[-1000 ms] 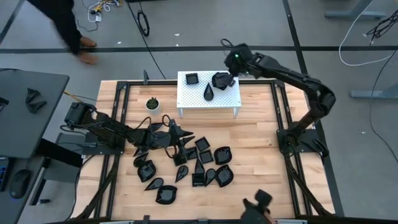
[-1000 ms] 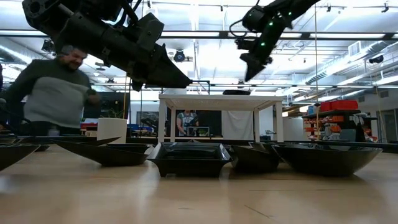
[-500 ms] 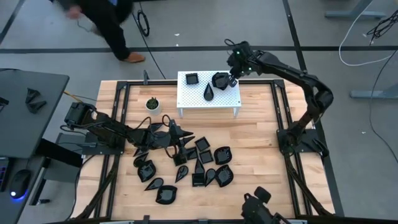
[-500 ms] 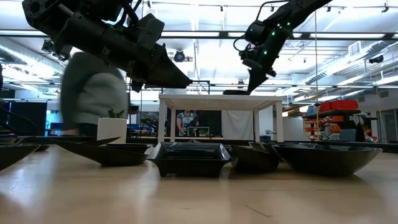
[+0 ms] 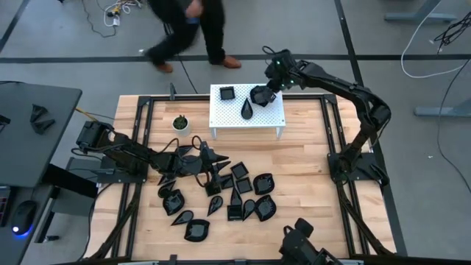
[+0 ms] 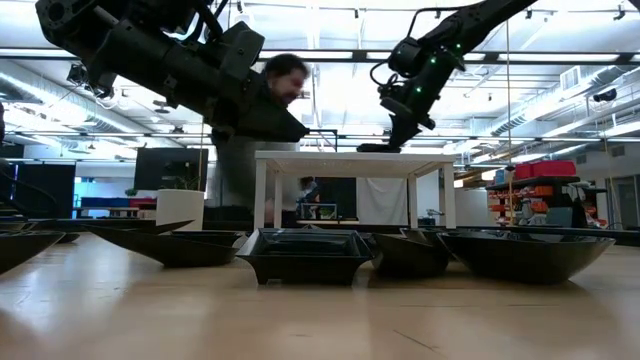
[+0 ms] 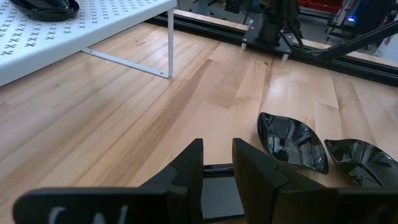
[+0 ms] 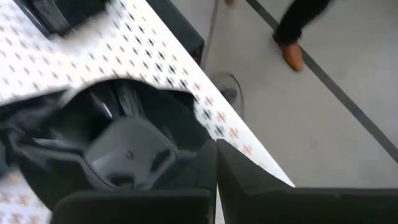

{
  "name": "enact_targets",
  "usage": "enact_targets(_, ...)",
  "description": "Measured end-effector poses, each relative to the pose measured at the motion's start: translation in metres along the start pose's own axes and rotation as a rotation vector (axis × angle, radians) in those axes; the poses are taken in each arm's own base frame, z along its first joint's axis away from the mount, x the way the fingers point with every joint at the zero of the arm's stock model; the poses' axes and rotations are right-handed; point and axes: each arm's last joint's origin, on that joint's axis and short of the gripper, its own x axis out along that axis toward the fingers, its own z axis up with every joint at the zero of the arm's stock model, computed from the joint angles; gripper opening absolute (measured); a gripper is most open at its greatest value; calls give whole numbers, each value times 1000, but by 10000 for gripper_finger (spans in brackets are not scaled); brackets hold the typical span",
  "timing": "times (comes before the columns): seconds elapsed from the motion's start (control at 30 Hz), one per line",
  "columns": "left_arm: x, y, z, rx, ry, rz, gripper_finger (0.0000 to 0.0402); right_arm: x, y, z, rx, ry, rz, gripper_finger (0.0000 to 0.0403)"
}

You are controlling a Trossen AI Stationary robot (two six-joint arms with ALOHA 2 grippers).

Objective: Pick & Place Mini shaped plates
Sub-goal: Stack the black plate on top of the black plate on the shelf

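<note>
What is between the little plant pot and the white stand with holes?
Nothing. In the high view, only bare wooden table lies between the plant pot and the white stand; the black plates sit elsewhere.

Right arm stretched far forward, fingers (image 8: 216, 171) pressed together; left arm low, fingers (image 7: 189, 168) parted.

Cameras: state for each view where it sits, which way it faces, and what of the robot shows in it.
High view: overhead, straight down on the table; both arms, white stand.
Low view: table height, level across the mini plates into the room; both arms overhead, a person behind.
Left wrist view: past the left gripper, over the wood.
Right wrist view: past the shut right gripper, down on a plate.
Shared: the stand, in all four.
</note>
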Motion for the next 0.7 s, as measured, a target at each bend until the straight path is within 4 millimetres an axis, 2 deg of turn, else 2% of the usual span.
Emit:
enact_targets(0.2,0,0,0,0,0,0,89,7,-2,7,-52,-68,-22,8)
enact_targets(0.3,0,0,0,1,0,0,89,-5,1,11,-72,-113,-34,8)
enact_targets(0.4,0,0,0,2,0,0,89,-23,14,13,-96,-138,23,8)
enact_targets(0.57,0,0,0,1,0,0,89,-28,44,1,-121,-6,203,8)
enact_targets(0.7,0,-1,0,0,1,-4,89,-24,51,-6,-129,74,196,8)
